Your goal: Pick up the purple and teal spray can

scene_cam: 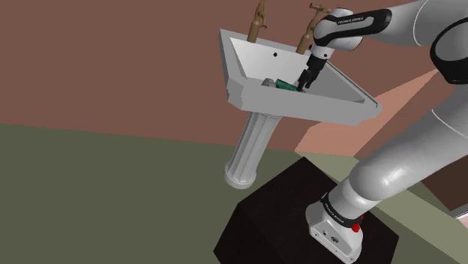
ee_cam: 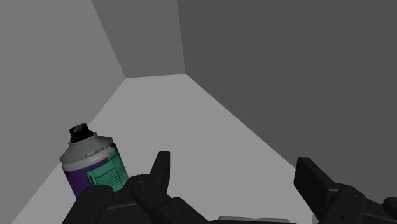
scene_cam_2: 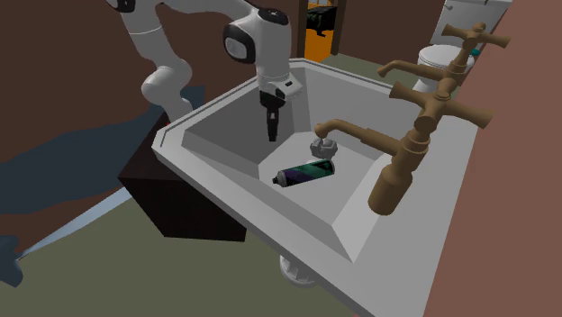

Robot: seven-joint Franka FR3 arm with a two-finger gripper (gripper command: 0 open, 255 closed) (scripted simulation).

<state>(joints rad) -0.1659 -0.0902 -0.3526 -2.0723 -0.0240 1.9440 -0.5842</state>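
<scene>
The spray can [scene_cam_2: 306,171] lies on its side on the floor of a grey sink basin [scene_cam_2: 225,200]. It has a purple and teal body, a white shoulder and a dark nozzle. My black gripper [scene_cam_2: 272,133] points down into the basin, a short way from the can's white end and apart from it. In the wrist view the gripper [ee_cam: 234,164] is open with nothing between its fingers, and the can [ee_cam: 95,164] sits outside one finger [ee_cam: 160,170]. From the shoulder view the can [scene_cam: 287,85] lies just beside the gripper [scene_cam: 306,84].
Brown taps [scene_cam_2: 401,149] stand on the sink's back rim against a reddish wall, one spout reaching over the basin. A grey drain fitting [scene_cam_2: 322,144] sits by the can. The sink rests on a fluted pedestal [scene_cam: 251,154]. The dark stand [scene_cam: 300,217] is below.
</scene>
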